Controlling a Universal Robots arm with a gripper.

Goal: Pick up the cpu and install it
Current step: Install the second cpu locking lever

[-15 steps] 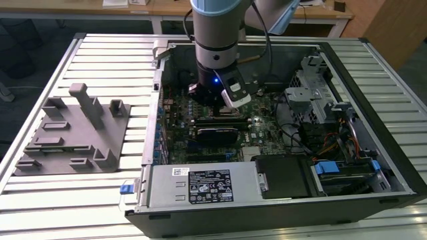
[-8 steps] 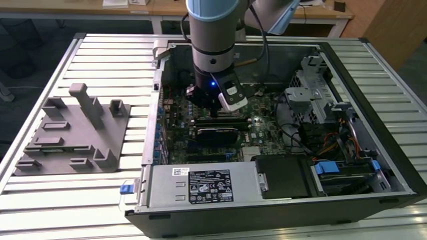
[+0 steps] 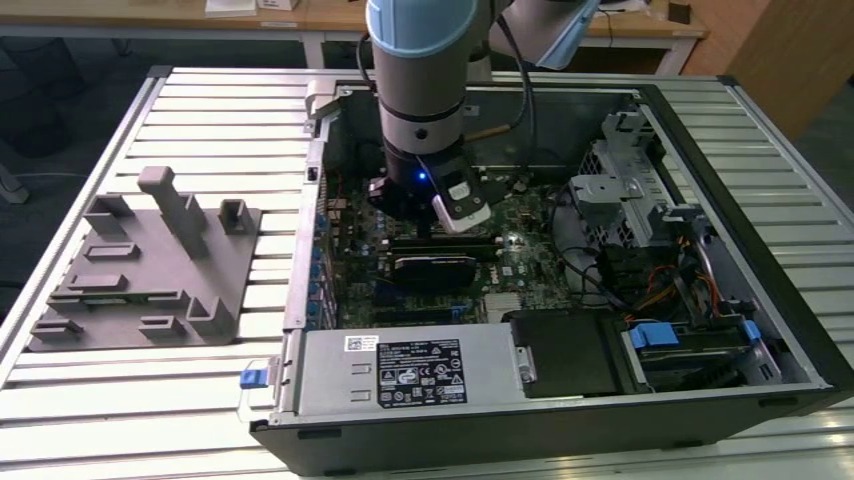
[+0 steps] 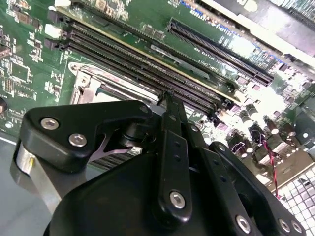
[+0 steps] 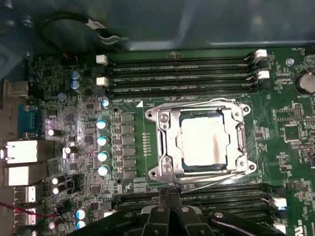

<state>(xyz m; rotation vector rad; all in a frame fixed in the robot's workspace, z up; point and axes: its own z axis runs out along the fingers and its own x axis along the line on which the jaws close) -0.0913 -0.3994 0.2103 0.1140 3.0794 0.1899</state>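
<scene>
Ribbed metal slats form the work table [image 3: 200,390], which carries an open computer case [image 3: 547,420] with its motherboard [image 3: 534,225] exposed; taking the case as the landmark, a grey plastic tray [image 3: 140,270] with upright posts lies outside it toward the exterior view's left, and the arm [image 3: 420,70] reaches down into the middle of the case, the gripper [image 3: 447,225] low over the board. Moving to the second wrist view, the gripper [image 4: 167,98] shows as black linkage whose two fingers meet at a thin point with nothing between them, and that tip hangs just above the memory slots [image 4: 147,64] at the edge of the metal socket frame [image 4: 86,86]. Turning to the first wrist view, the cpu [image 5: 204,142] sits flat inside the socket frame [image 5: 165,140] near the middle of the case, its pale silvery top facing up and its sides running square with the frame and parallel to the memory slots [image 5: 182,64]. The gripper's [image 5: 170,191] closed, empty tip stands just off the frame's near edge, so the chip lies ahead and to the right of the fingertips, near but not touched; being square, it offers no long axis to favour.
</scene>
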